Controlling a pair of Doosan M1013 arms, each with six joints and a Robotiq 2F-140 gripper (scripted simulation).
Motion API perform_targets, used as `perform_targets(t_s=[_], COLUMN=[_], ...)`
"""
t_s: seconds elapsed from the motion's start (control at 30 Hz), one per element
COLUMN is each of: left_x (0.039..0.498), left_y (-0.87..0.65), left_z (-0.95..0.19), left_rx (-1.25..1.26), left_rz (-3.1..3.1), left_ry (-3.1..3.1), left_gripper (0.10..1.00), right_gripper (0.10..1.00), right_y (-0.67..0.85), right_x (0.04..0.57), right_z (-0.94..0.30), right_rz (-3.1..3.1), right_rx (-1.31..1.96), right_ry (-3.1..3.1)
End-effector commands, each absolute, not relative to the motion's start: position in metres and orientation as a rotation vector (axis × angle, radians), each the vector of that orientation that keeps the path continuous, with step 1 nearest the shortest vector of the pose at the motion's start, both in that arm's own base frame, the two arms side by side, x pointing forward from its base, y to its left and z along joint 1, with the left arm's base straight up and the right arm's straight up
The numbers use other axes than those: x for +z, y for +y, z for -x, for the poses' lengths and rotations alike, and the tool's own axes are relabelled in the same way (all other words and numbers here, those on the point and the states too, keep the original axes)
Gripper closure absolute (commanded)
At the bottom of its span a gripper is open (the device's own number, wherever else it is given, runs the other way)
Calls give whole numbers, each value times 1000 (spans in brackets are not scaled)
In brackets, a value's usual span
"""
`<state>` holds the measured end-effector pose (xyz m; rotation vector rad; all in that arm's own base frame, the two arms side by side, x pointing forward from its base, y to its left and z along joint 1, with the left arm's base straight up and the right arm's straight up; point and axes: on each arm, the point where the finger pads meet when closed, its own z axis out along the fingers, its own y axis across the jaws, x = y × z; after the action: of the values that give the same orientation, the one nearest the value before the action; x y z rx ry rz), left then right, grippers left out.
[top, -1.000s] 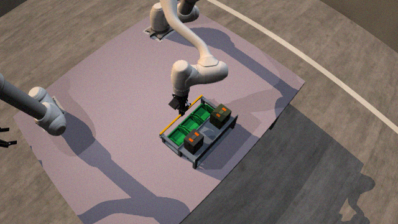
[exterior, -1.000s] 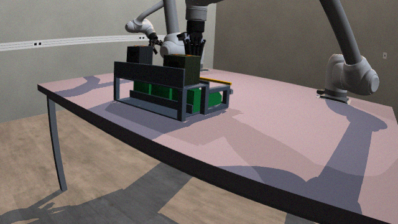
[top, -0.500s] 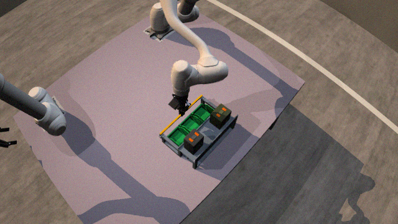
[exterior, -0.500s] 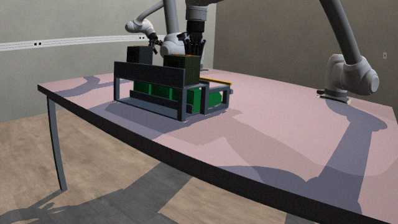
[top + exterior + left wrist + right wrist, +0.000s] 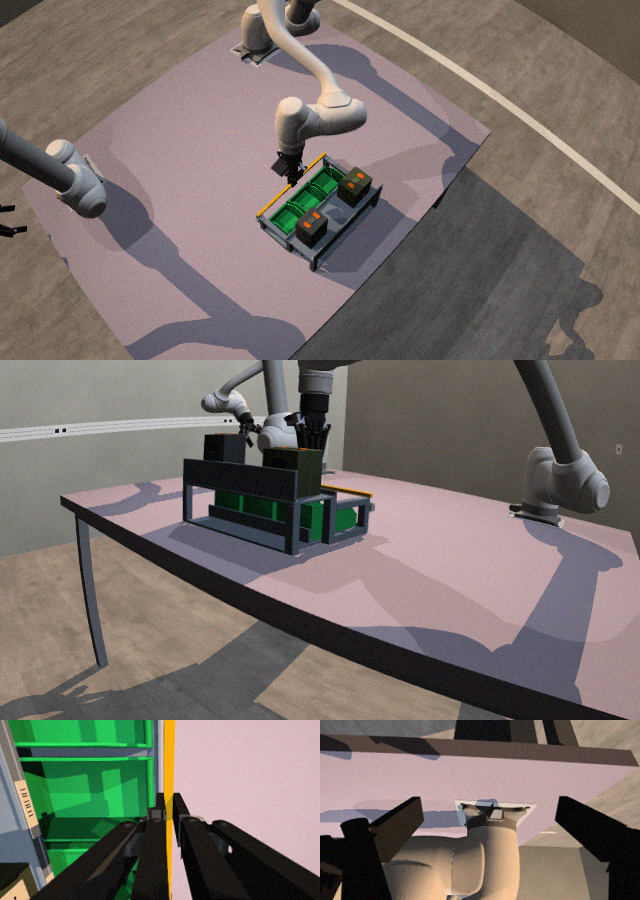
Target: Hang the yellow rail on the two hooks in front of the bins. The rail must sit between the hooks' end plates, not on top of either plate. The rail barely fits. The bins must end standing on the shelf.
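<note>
Note left fingers [image 5: 293,183] [image 5: 312,446] closed on yellow rail [image 5: 272,202] [image 5: 350,491] [image 5: 169,752] near mid-length; treat as probably stiff, light, liable to pivot between fingertips. Note right fingers [image 5: 20,218] [image 5: 256,436] wide open, empty.

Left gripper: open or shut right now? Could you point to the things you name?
Shut on the yellow rail [image 5: 274,201] [image 5: 350,491] [image 5: 169,756]: in its wrist view the left gripper [image 5: 294,183] [image 5: 167,804] has a finger close on either side of the rail.

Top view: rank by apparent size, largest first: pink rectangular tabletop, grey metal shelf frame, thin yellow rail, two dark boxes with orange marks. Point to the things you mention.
1. Pink rectangular tabletop [image 5: 200,150] [image 5: 450,535]
2. Grey metal shelf frame [image 5: 314,261] [image 5: 293,530]
Unsure: thin yellow rail [image 5: 274,201] [image 5: 348,491] [image 5: 169,756], longer but far thinner than either dark box. The two boxes look alike.
</note>
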<state>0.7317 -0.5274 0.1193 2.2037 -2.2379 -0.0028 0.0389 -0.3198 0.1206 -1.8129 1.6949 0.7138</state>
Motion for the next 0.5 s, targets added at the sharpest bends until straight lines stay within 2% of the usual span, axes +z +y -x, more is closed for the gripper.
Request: perform_targets(t_s=[0.0,0.47], left_x=[121,119], left_y=[-528,-528], left_z=[-732,-732], left_rx=[1,1], left_rz=[-2204,-2204], left_ry=[-2239,-2239], left_gripper=[999,999], right_gripper=[98,98], right_y=[-320,-320], right_x=[121,121], right_z=[-39,-39], right_rz=[1813,1813], right_rx=[713,713], right_ry=[1695,1695])
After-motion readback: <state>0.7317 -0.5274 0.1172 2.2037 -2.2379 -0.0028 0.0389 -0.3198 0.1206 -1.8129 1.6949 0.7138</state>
